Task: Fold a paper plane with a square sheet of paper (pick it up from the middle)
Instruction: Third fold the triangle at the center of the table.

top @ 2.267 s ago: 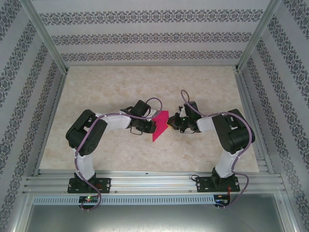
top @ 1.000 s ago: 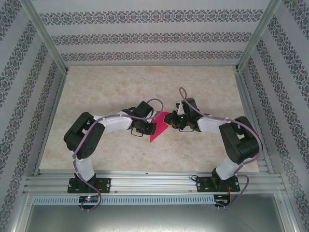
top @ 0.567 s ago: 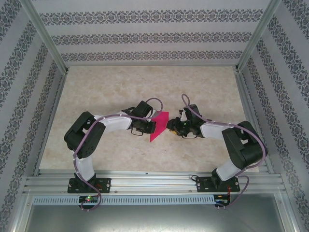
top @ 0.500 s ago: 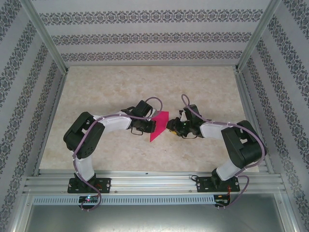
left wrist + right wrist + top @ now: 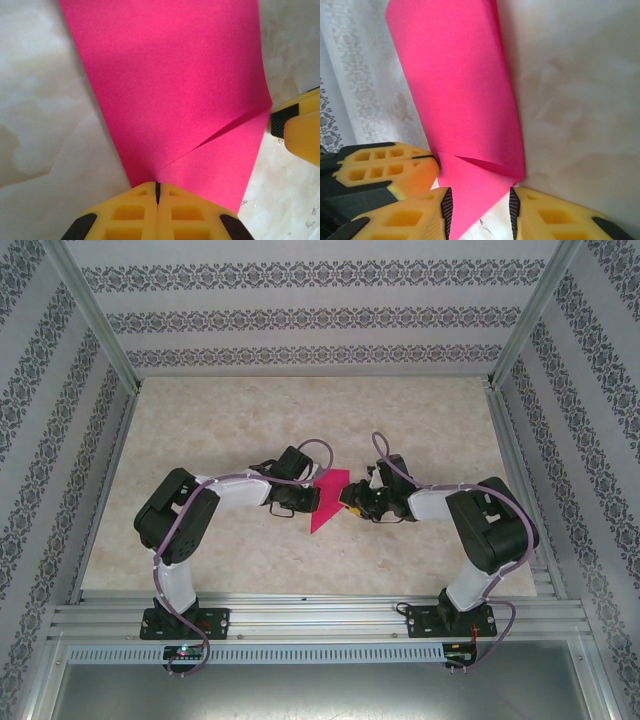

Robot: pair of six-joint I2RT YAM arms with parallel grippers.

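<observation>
**Right pincer (image 5: 478,210) has loosened and now stands spread around the paper's (image 5: 328,500) corner.**
The left pincer (image 5: 157,187), pressed together, keeps pinching the part-folded paper over the middle of the worktop (image 5: 230,420), so the right looks free to re-grip. The paper's long axis runs far-right to near-left, with the sharp tip pointing near.

text, numbers, brands: none legible
paper (image 5: 170,75): plain magenta, no print
wallpaper (image 5: 300,320): ornament bands, no lettering
</observation>
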